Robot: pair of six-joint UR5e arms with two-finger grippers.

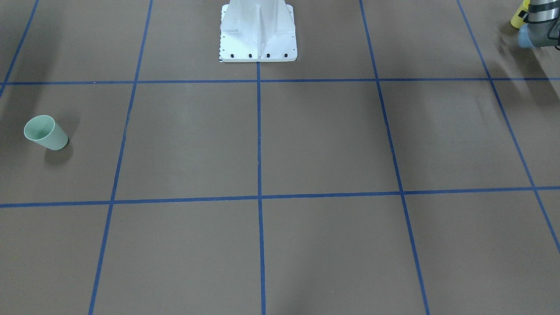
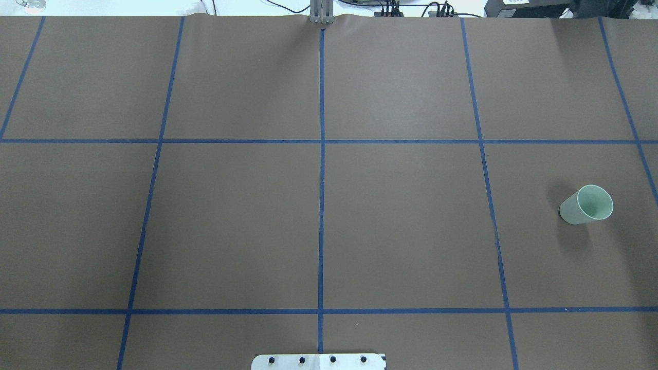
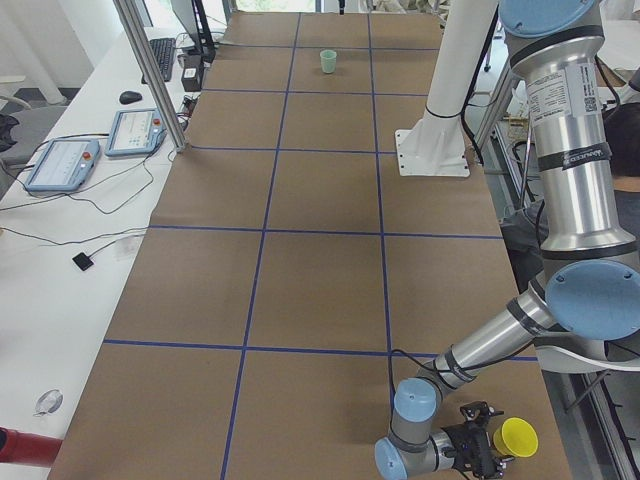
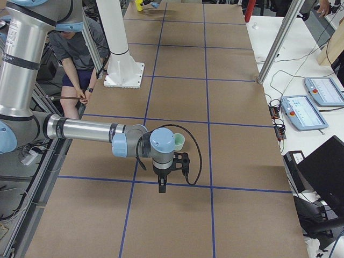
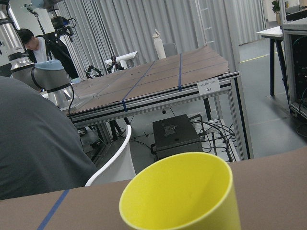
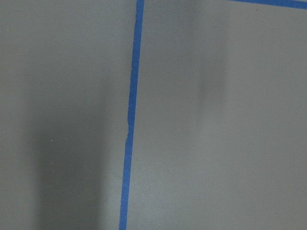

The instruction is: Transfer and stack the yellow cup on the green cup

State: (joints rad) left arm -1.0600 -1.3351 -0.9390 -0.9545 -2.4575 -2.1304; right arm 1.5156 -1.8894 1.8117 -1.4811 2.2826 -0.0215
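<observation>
The yellow cup (image 5: 182, 199) stands upright at the table's corner on my left side and fills the bottom of the left wrist view. It also shows as yellow cup (image 3: 518, 437) and yellow cup (image 1: 519, 15). My left gripper (image 3: 484, 457) is low beside it with its fingers towards it; it is open. The green cup (image 2: 587, 204) stands alone on my right side, also seen as green cup (image 1: 46, 133). My right gripper (image 4: 161, 186) points down well above the table, a short way from the green cup (image 4: 178, 141); I cannot tell its state.
The white robot base (image 1: 258, 39) stands at the table's middle near edge. Blue tape lines (image 6: 129, 143) cross the brown table. A person (image 4: 80, 51) is beside the table behind the base. Tablets (image 3: 135, 130) and a metal post (image 3: 150, 75) line the side bench.
</observation>
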